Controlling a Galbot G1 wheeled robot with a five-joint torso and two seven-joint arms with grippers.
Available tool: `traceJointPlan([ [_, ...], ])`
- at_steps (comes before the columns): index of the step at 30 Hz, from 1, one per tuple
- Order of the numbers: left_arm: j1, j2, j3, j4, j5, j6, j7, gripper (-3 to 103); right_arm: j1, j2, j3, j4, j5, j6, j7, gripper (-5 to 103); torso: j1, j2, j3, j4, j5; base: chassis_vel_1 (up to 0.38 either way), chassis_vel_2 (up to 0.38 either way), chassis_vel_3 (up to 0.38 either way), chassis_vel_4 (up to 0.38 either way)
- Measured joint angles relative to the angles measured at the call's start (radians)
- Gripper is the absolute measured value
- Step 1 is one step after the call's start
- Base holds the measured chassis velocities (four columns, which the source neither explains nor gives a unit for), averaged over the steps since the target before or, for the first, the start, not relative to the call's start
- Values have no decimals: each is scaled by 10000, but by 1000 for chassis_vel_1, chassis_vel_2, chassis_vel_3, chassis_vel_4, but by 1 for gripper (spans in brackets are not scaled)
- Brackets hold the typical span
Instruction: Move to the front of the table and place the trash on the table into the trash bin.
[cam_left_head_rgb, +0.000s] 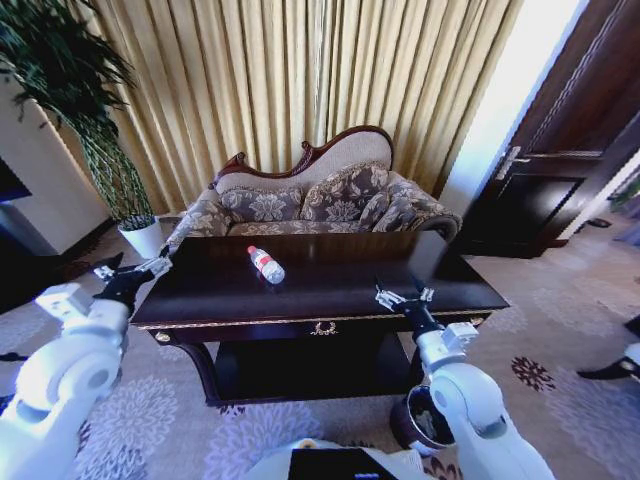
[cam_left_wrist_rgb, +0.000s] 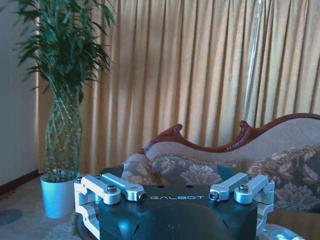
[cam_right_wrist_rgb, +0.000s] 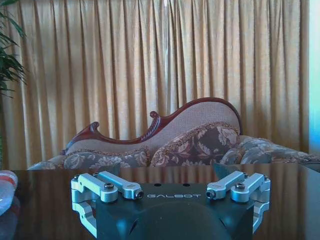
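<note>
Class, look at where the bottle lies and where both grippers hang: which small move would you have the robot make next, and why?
Probably reach the left gripper in over the table toward the bottle. The bottle lies on its side mid-table, untouched; the right gripper hangs open over the table's near edge, while the left gripper, also open, sits beyond the table's left corner.

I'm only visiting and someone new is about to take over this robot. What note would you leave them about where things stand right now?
Left gripper: open, holding nothing, raised at the table's left corner.
Right gripper: open, holding nothing, above the table's front edge on the right.
Table: directly ahead, sofa behind it.
Trash: a plastic bottle lies on its side near the tabletop's middle, untouched.
Trash bin: on the floor by the table's front right, beside the right arm.
Done: robot stands at the table's front.
Left: pick up the bottle and drop it in the bin.
</note>
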Motion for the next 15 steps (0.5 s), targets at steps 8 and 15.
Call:
traceJointPlan([
  [8, -1489, -61, 2110, 504, 10, 163, -805, 100, 19, -42, 107, 13, 4, -51, 126, 100, 1, 0, 0, 1, 0, 0, 0, 0, 0],
  [15, -2540, -190, 3401, 987, 75, 196, -1124, 100, 45, 29, 80, -298, -128, -55, 145, 100, 1, 0, 0, 3, 0, 0, 0, 0, 0],
])
